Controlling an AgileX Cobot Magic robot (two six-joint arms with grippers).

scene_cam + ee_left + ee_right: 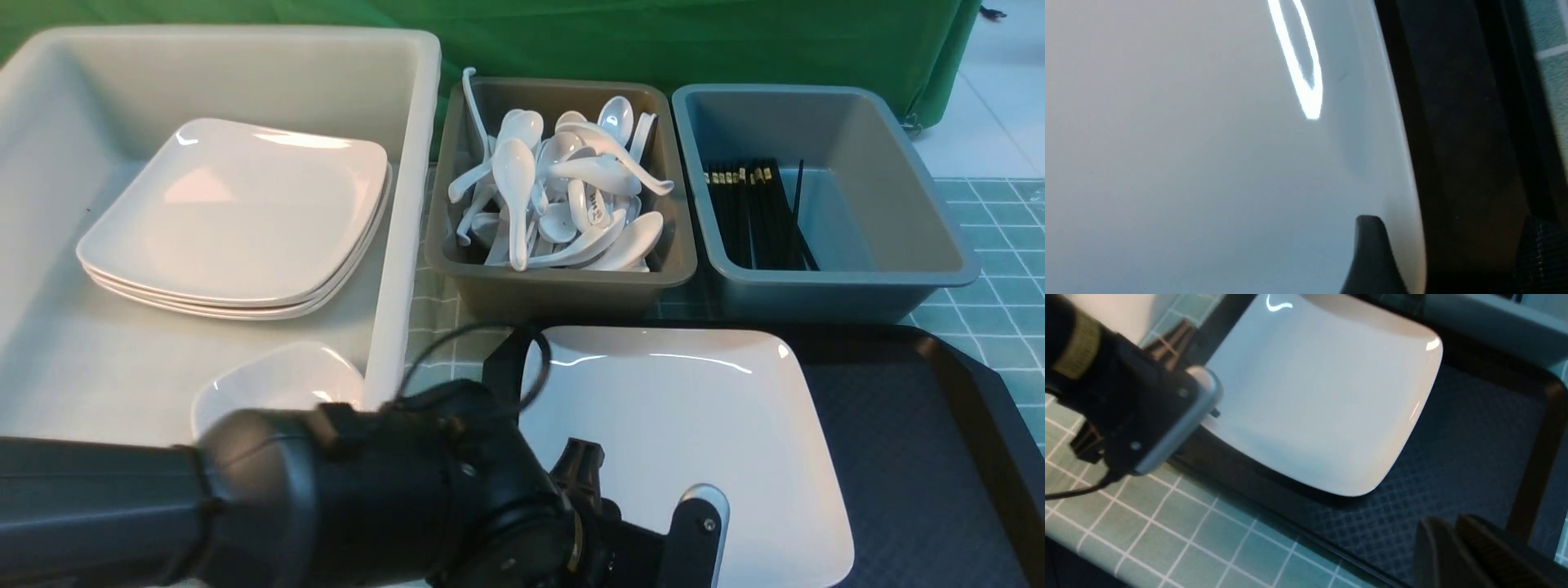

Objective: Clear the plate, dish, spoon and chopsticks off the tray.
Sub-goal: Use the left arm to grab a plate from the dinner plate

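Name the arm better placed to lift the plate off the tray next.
Left. The left claw straddles the edge of the plate, rim between its open jaws. The right claw hangs shut over the tray floor, apart from the plate.

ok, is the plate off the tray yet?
No, the plate is on the tray, covering its left part.

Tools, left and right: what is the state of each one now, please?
Left tool: open, one finger over the plate rim, holding nothing.
Right tool: closed, holding nothing.
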